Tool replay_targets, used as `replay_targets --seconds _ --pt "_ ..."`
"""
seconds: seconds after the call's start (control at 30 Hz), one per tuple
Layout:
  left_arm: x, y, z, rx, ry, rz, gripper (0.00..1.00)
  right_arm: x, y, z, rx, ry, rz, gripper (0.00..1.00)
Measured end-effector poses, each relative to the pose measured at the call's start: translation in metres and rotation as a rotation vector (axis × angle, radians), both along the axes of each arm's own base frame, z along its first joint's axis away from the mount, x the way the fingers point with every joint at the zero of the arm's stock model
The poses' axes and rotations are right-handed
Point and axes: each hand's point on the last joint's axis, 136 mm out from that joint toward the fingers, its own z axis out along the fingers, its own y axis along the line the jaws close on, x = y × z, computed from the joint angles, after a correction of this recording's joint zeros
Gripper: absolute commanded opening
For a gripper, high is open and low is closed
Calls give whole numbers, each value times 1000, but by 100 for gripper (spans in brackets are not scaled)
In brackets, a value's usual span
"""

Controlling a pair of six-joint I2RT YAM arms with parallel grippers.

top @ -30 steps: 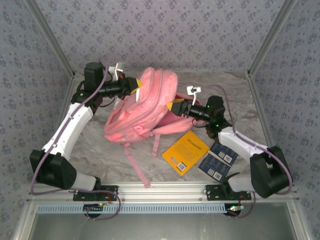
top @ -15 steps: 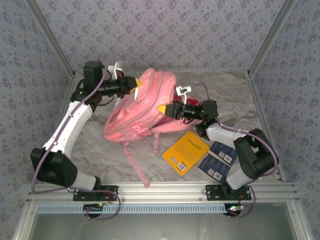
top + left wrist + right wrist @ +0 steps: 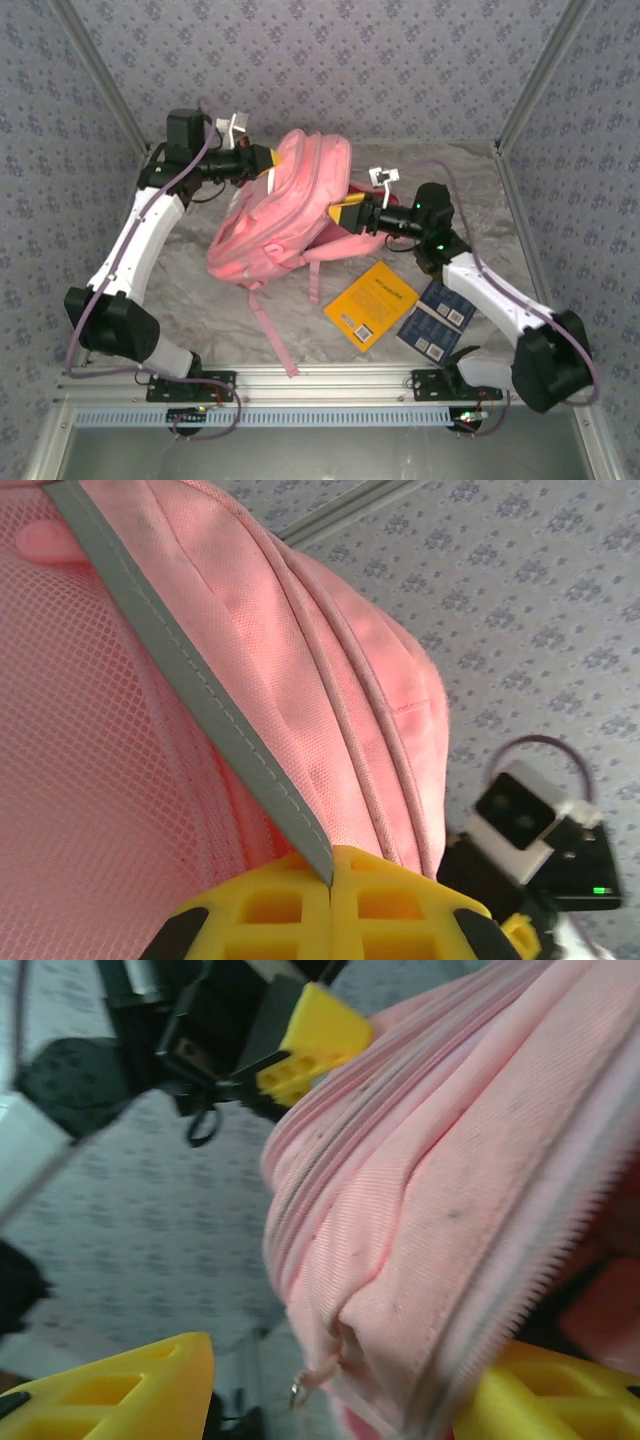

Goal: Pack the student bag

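The left gripper (image 3: 330, 885) is pressed together, pinching the grey strip (image 3: 200, 700) on the student bag (image 3: 285, 225). The bag sits between both grippers. The right gripper (image 3: 345, 213) is spread, with the bag's zipped edge between its fingers.

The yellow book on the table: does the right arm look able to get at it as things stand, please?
Probably yes: the yellow book lies uncovered close to the right gripper, though the jaws would first have to leave the zip edge of the student bag.
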Motion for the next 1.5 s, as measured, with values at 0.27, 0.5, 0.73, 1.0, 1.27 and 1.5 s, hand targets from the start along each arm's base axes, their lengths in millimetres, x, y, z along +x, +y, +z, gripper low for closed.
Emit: replay_targets --seconds 0.27,0.5,0.73,1.0,1.27,1.5 --pt "-7 -2 -27 187 -50 -8 0 7 -67 -45 -395 31 -404 43" --pt "-5 -19 -48 369 -108 -46 0 -16 -131 -70 -669 159 -642 32" --pt "3 -40 -89 565 -145 -93 0 -36 -173 -109 -863 364 -765 70" --pt "21 -46 -138 718 -117 -106 0 -64 -207 -126 -679 510 -883 78" --pt "49 -47 -172 858 -96 -92 15 -68 -183 -178 -682 766 -829 75" --pt "21 -45 -183 751 -19 -74 41 -106 -147 -223 -725 916 -737 79"
